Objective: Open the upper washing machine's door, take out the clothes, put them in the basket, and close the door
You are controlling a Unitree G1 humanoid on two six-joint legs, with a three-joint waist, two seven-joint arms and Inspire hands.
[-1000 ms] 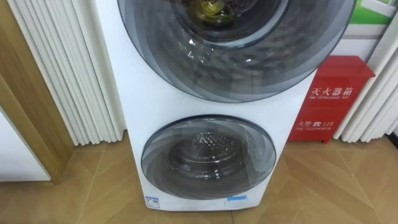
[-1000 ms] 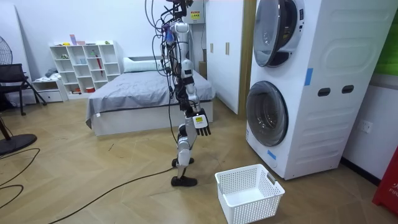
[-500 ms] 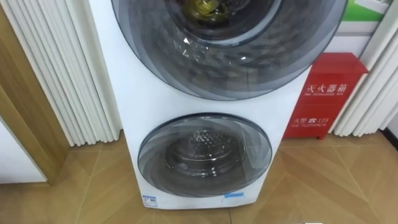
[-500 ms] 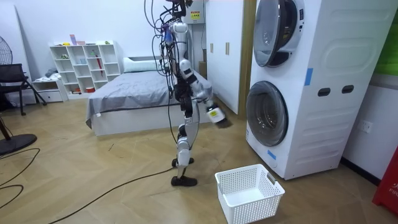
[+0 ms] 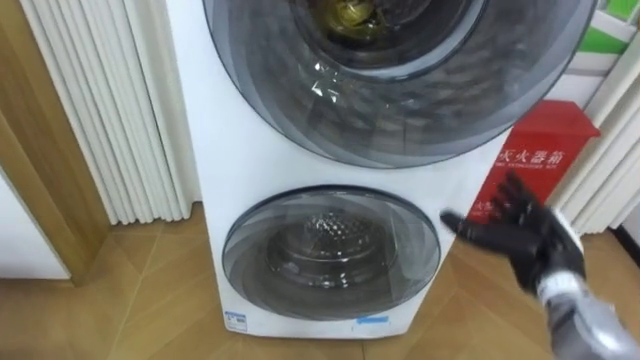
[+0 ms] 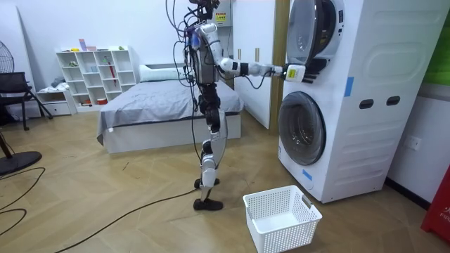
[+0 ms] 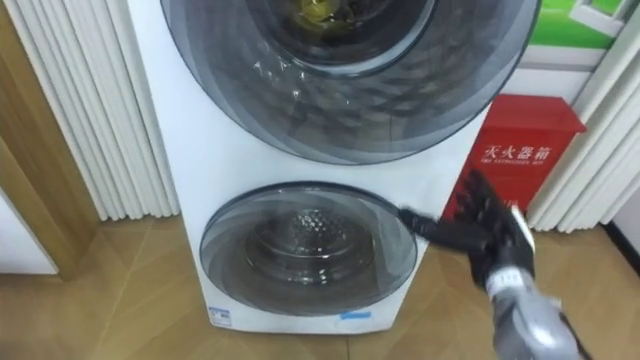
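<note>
A white basket [image 6: 273, 236] is sitting on the wood floor [image 6: 105, 204] before the stacked washing machine [image 5: 250, 150]; the right hand [image 5: 525, 240] is hovering by its lower door [image 5: 330, 255], fingers spread, empty

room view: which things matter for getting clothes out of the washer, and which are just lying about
For the job: washing machine, white basket, right hand (open).

Lying about: bed, white shelf, chair, red box.
</note>
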